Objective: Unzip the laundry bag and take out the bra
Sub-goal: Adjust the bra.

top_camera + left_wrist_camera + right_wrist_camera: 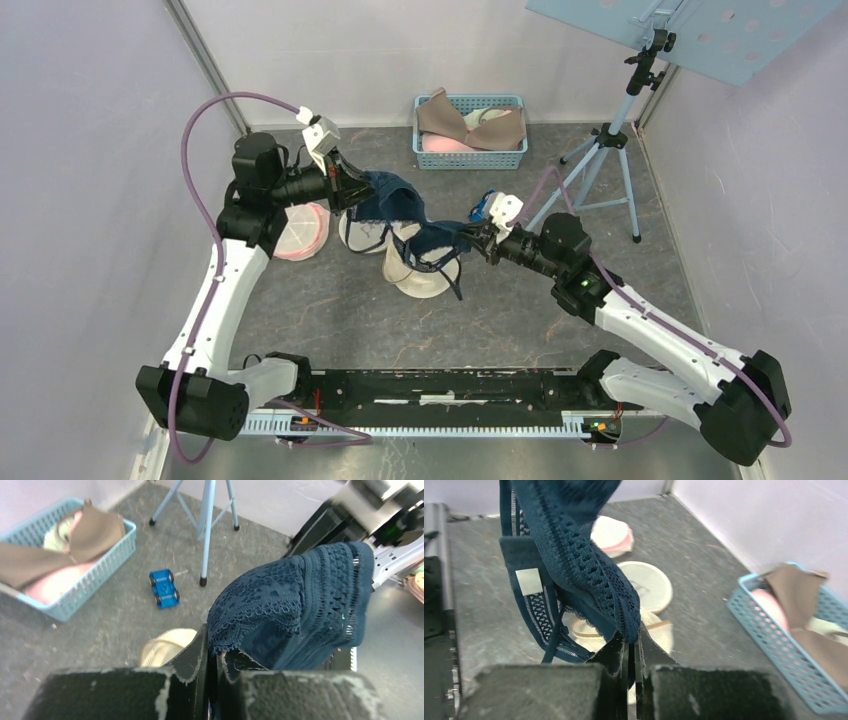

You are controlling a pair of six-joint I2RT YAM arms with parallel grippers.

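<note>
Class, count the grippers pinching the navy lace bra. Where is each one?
2. The left gripper pinches the navy lace bra at its upper-left end. The right gripper pinches its lower-right end. No others are visible.

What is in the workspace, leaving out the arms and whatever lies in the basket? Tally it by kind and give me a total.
navy lace bra: 1
round bag pieces: 3
blue basket: 1
blue toy car: 1
tripod: 1
Total: 7
</note>
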